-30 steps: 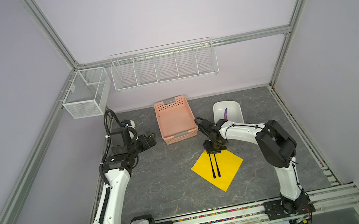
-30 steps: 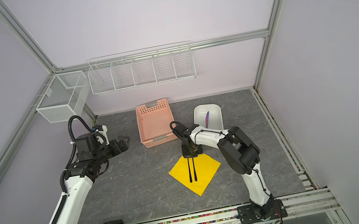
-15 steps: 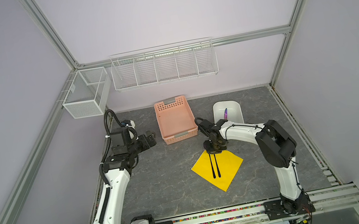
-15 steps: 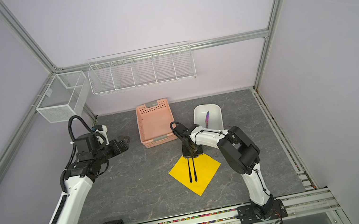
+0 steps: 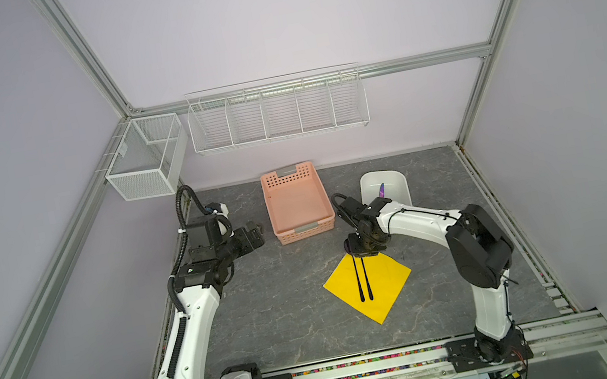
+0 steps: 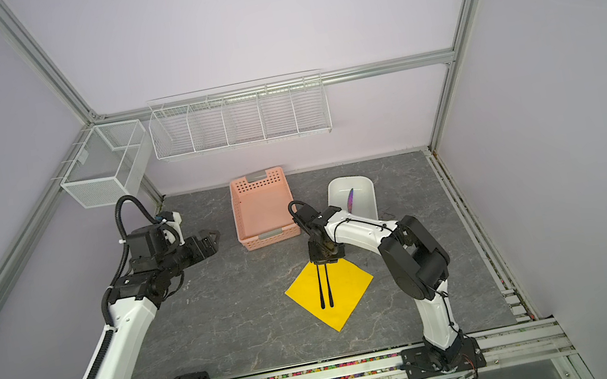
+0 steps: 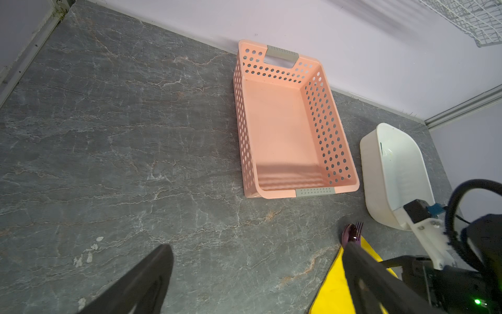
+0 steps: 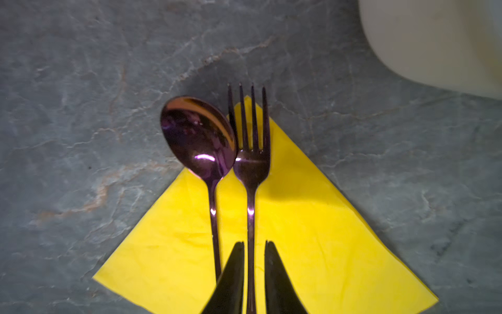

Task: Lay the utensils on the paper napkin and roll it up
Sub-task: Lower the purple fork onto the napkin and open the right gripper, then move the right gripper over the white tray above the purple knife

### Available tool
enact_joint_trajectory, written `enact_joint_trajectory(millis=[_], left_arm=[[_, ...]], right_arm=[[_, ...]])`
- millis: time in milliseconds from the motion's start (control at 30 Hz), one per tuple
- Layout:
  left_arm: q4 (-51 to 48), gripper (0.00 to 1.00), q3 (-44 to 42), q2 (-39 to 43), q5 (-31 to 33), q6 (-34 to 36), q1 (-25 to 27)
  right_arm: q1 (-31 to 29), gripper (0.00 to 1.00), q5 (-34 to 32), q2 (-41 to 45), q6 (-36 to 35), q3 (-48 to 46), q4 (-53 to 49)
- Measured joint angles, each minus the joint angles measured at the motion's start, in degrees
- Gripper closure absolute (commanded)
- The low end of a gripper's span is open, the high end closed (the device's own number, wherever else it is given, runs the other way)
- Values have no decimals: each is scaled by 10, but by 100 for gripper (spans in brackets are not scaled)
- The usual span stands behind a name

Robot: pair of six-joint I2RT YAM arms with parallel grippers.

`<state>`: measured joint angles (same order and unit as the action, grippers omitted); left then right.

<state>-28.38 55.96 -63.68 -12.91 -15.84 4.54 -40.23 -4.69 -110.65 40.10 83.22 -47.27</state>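
Right gripper (image 8: 253,242): jaws barely parted astride the fork (image 8: 251,163) handle, not pinching. Fork and spoon (image 8: 198,138) lie side by side on the napkin (image 8: 298,231), knife (image 5: 381,189) in the tub (image 5: 397,182). Left gripper (image 7: 256,246) wide, empty. Slick, stiff handles, so I'd pinch mid-shaft. Flimsy paper: corner only.

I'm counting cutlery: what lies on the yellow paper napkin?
A glossy purple spoon and fork lie side by side on the yellow paper napkin, the spoon's bowl overhanging its edge. The right gripper straddles the fork handle; its black fingers cover the paper beneath.
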Motion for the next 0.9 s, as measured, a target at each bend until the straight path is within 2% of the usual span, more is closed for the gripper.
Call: enact_joint_trajectory(millis=[300,900], left_arm=[[7,3,-3,0,-5,0,0],[10,3,-6,0,-4,0,0]], right_arm=[[12,82,-22,50,-18,60,-62],[142,81,-37,38,-86,148,-134]])
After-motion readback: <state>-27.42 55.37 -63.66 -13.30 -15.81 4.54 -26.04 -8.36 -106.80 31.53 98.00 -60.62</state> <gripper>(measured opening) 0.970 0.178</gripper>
